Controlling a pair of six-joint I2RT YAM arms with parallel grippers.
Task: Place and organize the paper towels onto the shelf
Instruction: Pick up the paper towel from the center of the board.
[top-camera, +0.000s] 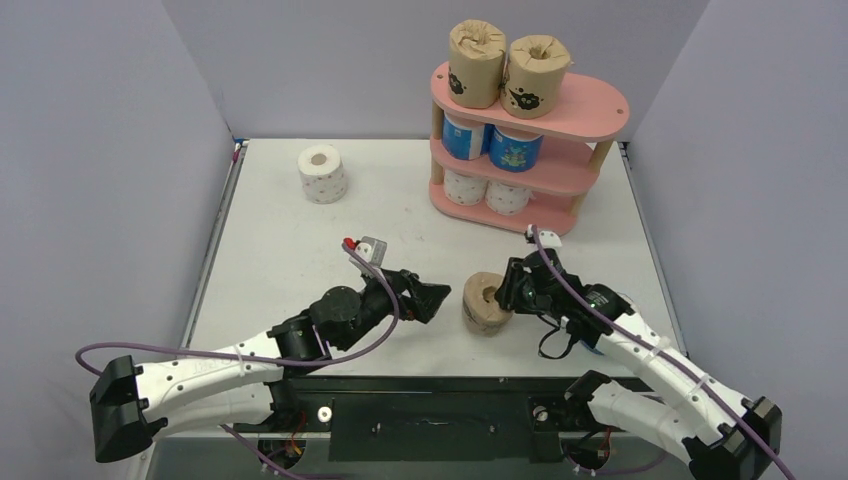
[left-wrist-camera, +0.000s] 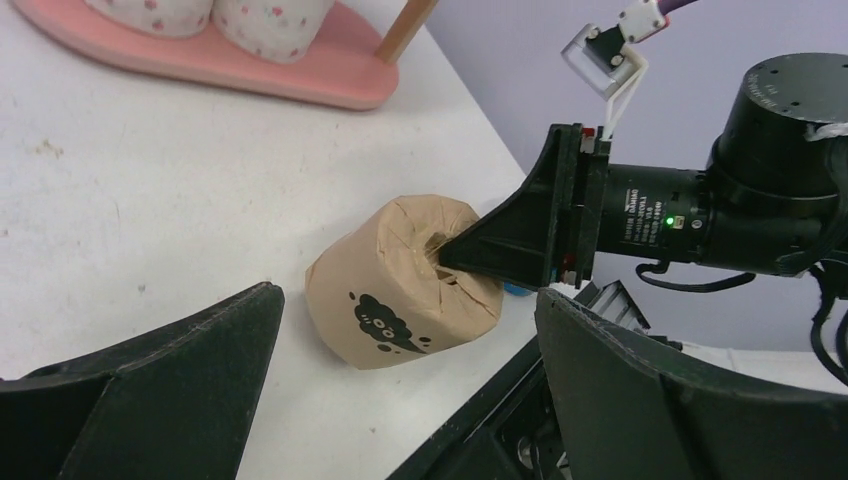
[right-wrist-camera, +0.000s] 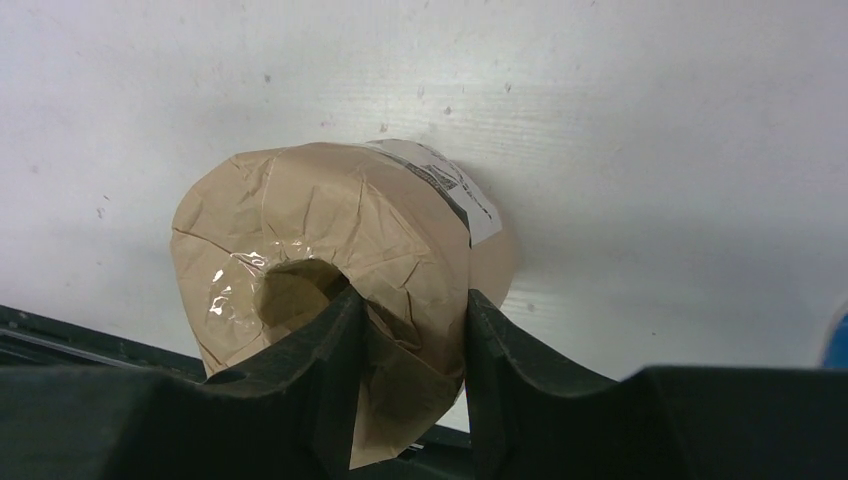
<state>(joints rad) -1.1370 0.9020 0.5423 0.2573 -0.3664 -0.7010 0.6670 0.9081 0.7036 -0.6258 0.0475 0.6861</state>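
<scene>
The brown roll stands upright at the near edge of the bench, between the two arms. From top view its R half is covered by the R gripper. In the R wrist view the jaws pinch the roll's wall, one finger in the core hollow and the other outside, so the lower part of the roll is hidden. A white label on the wrap has print too small to read. The L wrist view shows one black animal drawing on the wrap; the rest of the print can't be made out. A blue sliver is cut off at the frame edge of the R wrist view, and it is unclear what it is.

The L gripper sits just beside the roll w/o touching it. Its jaws are spread wide, w/ the fingers filling the bottom corners of its own view.

The shelf stands at the far R of the bench, well apart from the arms. Two brown rolls stand upright on the top tier, touching each other. Two blue rolls are on the mid tier, their tops hidden under the board above. Two white dotted rolls are on the bottom tier, also part-hidden. The R end of each tier has free space. A lone white dotted roll lies on the bench far L, well apart from the shelf. A purple cable loops along the L arm.
</scene>
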